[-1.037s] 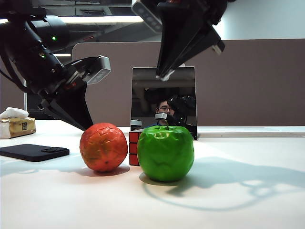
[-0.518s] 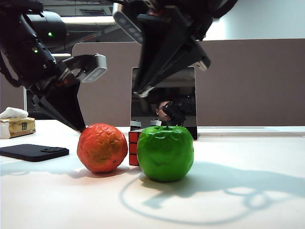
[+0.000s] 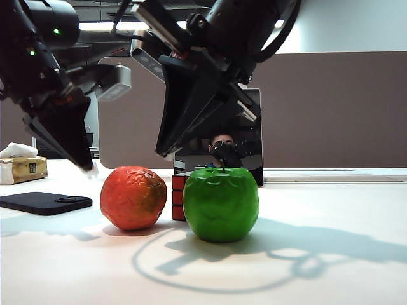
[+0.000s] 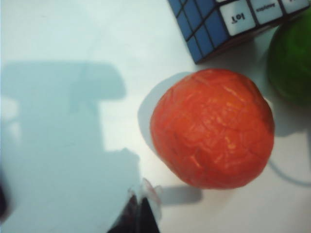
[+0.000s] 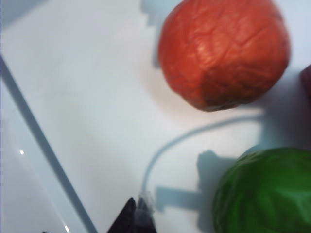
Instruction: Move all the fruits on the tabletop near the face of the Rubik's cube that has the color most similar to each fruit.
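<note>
- The orange ball [image 3: 133, 197] sits on the white table [image 3: 331, 267] just beside the cube [image 3: 179, 197], and the green apple [image 3: 220, 204] stands right against the cube's near side.
- The left gripper [image 4: 142, 208] hangs above the table beside the ball, fingers pinched together, holding nothing.
- The right gripper [image 5: 137, 212] hovers over both fruits, also pinched and empty.
- Risk: both arms crowd one spot, so a low sweep could knock the round ball rolling away from the cube.

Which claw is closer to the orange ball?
Left. The left claw hangs just up and left of the orange ball in the exterior view, almost beside it. The right claw is higher, above the ball's other side.
</note>
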Tool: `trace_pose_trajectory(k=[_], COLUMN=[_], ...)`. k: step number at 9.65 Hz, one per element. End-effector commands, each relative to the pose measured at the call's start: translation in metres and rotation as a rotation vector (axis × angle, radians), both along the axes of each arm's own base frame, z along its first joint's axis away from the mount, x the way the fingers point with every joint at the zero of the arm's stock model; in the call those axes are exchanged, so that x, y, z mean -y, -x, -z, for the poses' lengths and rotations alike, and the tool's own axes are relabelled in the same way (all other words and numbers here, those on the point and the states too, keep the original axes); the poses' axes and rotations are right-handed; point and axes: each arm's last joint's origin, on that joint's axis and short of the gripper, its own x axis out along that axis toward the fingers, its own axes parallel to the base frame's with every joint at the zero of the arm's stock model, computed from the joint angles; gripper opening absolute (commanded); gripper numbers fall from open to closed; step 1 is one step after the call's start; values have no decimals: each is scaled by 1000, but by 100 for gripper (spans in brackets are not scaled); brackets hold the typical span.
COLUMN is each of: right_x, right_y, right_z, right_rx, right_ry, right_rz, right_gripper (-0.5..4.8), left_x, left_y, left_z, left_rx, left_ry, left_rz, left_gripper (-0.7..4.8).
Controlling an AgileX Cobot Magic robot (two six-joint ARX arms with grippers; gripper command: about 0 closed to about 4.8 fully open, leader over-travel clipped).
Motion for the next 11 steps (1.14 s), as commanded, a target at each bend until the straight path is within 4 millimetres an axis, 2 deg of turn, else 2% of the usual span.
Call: trace_pose_trajectory(k=[1,3,4,5,6,7,9,11], right_x=[-2,-2,1,23,33,52,63,89], right_y=[-2,-1,0,13,21,36,45,70], right_z=[-2,-2,-11,-50,-64,-79,-87,-113], right_rx=[33,33,87,265,308,348,366,405], right_ry=[-7,-8,-6,9,24,84,111,41], right_rz=[11,10,30,118,148,189,207,250], right_gripper=[-1,-1,-1,-1,-1,-1,-1,-1], left_x=[-3,-3,-6,-11,-13,-15,-15,-13], left_y=[14,18,30,48,53,55,54,50], left_z=[-27,-33,-13,20,19,9,5,4], left_rx=[83,91,31,2,29,113,153,245], left_ry=[74,117,148,167,171,162,165,198], left_rz=[29,43,51,6,-5,-19,-22,-17], left_gripper=[-5,-5,-5,-5,-5,-5,-5,-5])
